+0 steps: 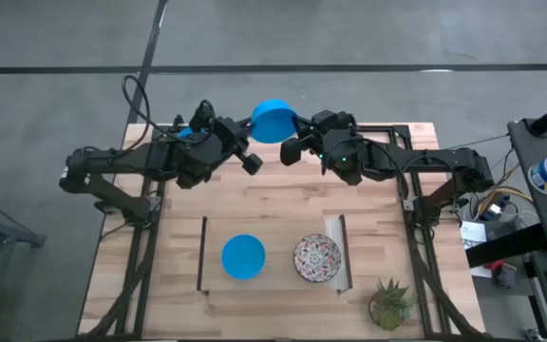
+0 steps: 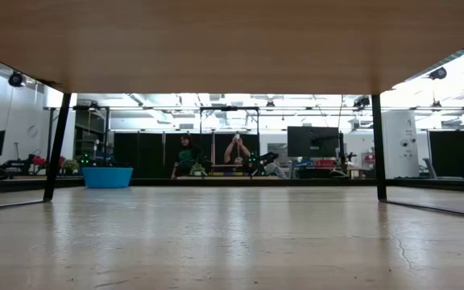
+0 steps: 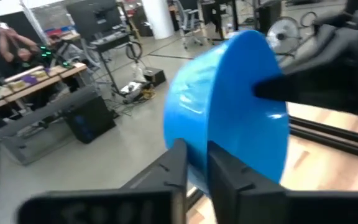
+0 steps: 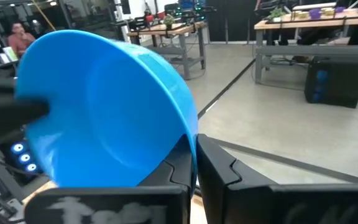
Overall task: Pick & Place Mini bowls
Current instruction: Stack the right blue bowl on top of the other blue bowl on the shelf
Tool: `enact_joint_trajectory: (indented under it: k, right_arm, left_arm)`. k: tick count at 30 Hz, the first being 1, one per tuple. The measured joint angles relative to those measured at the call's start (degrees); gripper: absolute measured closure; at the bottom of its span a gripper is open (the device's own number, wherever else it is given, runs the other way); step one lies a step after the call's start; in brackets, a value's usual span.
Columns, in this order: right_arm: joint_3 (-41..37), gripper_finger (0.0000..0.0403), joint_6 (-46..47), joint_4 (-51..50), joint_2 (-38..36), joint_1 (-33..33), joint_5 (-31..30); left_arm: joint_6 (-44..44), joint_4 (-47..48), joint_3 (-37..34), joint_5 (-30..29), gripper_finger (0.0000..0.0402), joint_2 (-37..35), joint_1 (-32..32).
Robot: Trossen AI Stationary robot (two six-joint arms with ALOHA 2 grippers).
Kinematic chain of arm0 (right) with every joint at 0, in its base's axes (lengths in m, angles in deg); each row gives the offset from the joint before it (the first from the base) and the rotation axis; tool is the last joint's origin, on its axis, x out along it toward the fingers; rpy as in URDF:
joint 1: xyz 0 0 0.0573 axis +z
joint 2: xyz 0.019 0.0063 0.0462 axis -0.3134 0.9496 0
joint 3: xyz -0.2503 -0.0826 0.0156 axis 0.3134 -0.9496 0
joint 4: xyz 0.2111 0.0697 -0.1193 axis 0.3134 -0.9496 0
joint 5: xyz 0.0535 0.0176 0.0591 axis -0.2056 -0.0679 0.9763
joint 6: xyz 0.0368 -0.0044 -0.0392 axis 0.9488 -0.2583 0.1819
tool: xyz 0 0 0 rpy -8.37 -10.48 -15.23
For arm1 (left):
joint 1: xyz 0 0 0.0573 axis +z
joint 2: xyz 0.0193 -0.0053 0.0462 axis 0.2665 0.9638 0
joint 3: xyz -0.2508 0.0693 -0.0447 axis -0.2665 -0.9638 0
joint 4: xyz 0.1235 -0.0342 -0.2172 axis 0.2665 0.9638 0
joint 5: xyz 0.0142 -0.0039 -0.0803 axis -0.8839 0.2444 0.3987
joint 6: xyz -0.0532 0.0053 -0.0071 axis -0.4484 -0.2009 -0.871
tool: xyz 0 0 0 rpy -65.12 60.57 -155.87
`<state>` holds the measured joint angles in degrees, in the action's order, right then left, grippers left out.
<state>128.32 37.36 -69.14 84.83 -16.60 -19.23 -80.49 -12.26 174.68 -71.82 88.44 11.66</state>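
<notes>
Blue mini bowl (image 1: 273,121) is pinched at its rim by left claw (image 3: 196,163) and right claw (image 4: 195,158).

the surface (image 1: 273,204) is pale wood in narrow glued strips, with a smooth matt finish. the raised blue bowl (image 4: 104,112) looks like smooth plastic with a soft shine on its inside wall. the flat blue bowl (image 1: 243,256) looks matt. the patterned bowl (image 1: 317,257) looks glazed and a little glossy. the fingers (image 3: 173,171) of the left pincer look like matt black plastic. the frame rails (image 1: 203,255) look like dark metal.
</notes>
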Motion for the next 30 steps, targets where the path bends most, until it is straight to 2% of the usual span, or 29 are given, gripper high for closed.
enact_joint_trajectory:
  k: [2, 8, 15, 21, 25, 30]
  right_arm:
    - [0.1, 0.0393, 0.1, 0.1, 0.0, 0.1, 0.6]
    - [0.1, 0.0378, 0.6, 0.1, 0.0, -0.3, 2.9]
    - [0.2, 0.0283, -0.5, 0.5, -0.3, -3.2, 6.7]
    - [0.2, 0.02, -7.4, 1.1, -0.3, -5.7, 6.3]
    - [0.1, 0.0167, -13.6, 4.8, -1.1, -5.9, 6.0]
    - [0.0, 0.0145, -20.4, 12.0, -1.7, -4.7, 13.5]
  left_arm:
    - [0.1, -0.1, 0.1, -0.6, 0.0388, -0.2, 0.1]
    - [0.4, 0.1, 0.1, -0.5, 0.0397, -0.7, 0.1]
    - [0.5, 0.8, 0.3, 2.4, 0.0401, -1.2, 0.1]
    - [-0.2, 2.1, 0.3, 3.4, 0.0401, -1.1, 0.0]
    - [-3.3, 5.8, 0.3, 3.1, 0.0401, -1.1, 0.0]
    - [-7.7, 9.5, 0.4, 3.3, 0.0401, -1.3, 0.5]
